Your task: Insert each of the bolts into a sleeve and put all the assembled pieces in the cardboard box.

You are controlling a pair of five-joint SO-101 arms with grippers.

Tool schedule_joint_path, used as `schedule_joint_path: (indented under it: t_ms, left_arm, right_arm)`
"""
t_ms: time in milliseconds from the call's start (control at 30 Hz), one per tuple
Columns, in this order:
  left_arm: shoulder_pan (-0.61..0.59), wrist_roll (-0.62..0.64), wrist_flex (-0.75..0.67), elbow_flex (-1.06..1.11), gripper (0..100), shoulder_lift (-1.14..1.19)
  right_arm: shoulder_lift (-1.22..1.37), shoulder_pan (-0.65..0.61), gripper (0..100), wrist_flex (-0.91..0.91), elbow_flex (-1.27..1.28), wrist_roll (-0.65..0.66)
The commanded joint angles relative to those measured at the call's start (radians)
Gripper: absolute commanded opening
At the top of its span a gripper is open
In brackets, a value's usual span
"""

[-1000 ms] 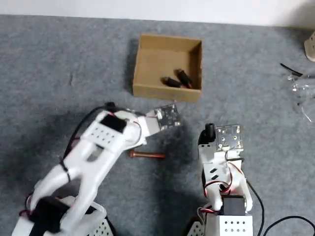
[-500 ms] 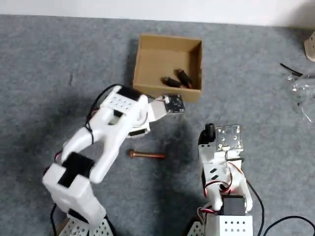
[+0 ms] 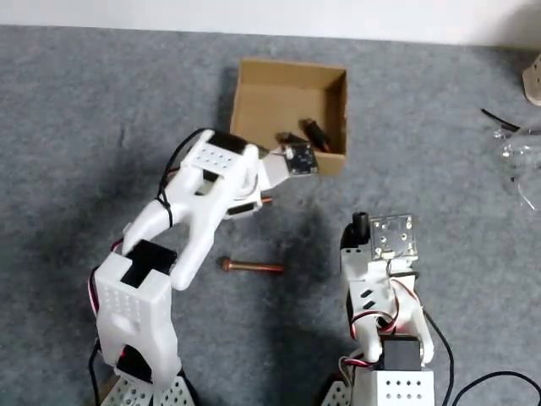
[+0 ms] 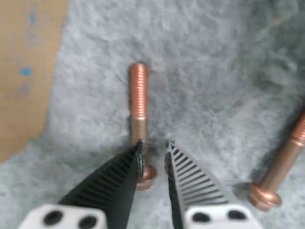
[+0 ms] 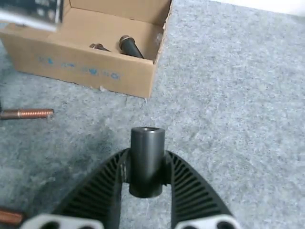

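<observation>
From above, the left arm leans toward the cardboard box (image 3: 254,156), with a loose bolt (image 3: 252,266) on the carpet between the arms. At the left wrist, the left gripper (image 4: 153,155) stands narrowly parted over another bolt (image 4: 138,95). At the right wrist, the right gripper (image 5: 146,164) clamps an upright sleeve (image 5: 147,143)

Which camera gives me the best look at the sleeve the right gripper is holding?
The right wrist view: the sleeve is close up, open end visible, clamped in the right gripper. The high view shows it small and dark from above. The left wrist view faces bolts instead.
</observation>
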Motion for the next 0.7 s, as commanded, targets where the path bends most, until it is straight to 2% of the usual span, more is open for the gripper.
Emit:
schedule_joint_path:
  t_ms: [0, 667]
  left_arm:
    - [-0.012, -0.006, 0.012, -0.07, 8, -0.012]
    - [-0.094, -0.092, -0.011, -0.015, 8, 0.039]
  right_arm:
    - [-0.019, 0.005, 0.4, -0.045, 0.15, 0.011]
    - [-0.019, -0.019, 0.4, -0.041, 0.15, 0.057]
